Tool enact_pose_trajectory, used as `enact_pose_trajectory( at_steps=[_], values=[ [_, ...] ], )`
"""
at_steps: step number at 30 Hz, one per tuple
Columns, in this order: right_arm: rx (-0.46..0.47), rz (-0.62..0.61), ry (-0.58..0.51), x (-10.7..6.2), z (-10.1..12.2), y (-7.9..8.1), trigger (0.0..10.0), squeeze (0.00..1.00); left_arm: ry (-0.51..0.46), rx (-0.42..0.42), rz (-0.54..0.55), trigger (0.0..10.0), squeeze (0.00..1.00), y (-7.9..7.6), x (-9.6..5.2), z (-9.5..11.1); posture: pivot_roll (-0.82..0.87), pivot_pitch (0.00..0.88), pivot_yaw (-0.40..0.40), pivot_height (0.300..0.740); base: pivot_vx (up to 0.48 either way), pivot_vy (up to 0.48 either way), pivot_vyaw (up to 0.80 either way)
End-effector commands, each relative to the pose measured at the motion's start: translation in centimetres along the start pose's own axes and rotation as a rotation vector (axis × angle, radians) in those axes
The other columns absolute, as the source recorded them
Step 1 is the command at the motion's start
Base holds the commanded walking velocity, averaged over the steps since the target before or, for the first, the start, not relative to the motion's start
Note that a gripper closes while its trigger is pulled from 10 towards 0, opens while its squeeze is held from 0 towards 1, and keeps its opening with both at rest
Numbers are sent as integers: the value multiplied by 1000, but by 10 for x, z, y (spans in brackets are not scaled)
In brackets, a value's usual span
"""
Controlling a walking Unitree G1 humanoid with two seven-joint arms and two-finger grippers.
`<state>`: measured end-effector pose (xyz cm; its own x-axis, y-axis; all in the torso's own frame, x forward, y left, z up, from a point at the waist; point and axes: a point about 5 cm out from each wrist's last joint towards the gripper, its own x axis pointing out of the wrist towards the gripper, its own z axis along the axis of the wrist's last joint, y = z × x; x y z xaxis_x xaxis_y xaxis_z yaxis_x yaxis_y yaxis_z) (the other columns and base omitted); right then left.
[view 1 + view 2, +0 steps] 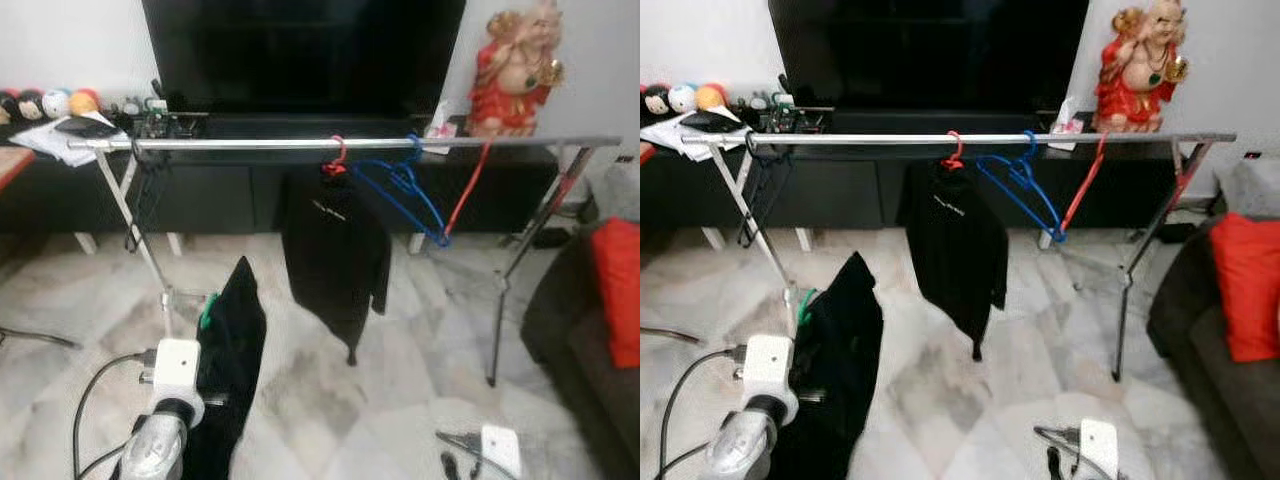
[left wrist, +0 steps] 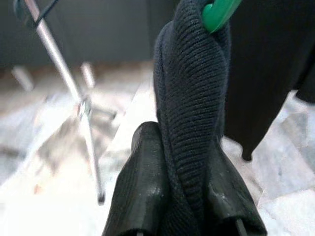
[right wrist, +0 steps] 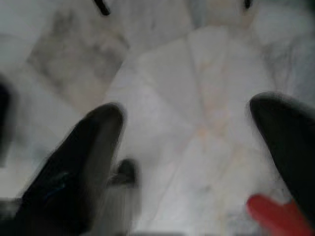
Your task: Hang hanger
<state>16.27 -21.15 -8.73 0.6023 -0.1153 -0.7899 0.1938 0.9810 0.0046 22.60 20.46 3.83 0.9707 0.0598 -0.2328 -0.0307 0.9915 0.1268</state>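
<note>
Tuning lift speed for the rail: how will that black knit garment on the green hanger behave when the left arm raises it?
Likely floppy: the black garment droops in a long fold below the left gripper. The ribbed knit looks grippy, so slip seems unlikely while it is pinched between the fingers. It may swing on the green hanger, since it hangs free.

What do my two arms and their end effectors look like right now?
Left arm: silver metal segment, white boxy wrist housing, black cable looping off it. Left end effector: two long, matte black fingers. Right arm: white wrist block, thin black wiring. Right end effector: two rounded black fingers.
</note>
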Motion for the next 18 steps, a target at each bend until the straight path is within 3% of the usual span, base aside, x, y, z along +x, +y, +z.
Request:
enact_pose_trajectory(
  at_steps=[1, 18],
  values=[
    [4, -8, -5, 0, 2, -4, 10000, 0, -55, 17, 25, 10000, 0, 3, 3, 11, -22, 0, -44, 740, 0, 0, 0],
    [-15, 5, -2, 0, 2, -5, 10000, 0, -56, -136, 194, 10000, 0, 28, 2, 10, -20, 0, -51, 740, 0, 0, 0]
  ],
)
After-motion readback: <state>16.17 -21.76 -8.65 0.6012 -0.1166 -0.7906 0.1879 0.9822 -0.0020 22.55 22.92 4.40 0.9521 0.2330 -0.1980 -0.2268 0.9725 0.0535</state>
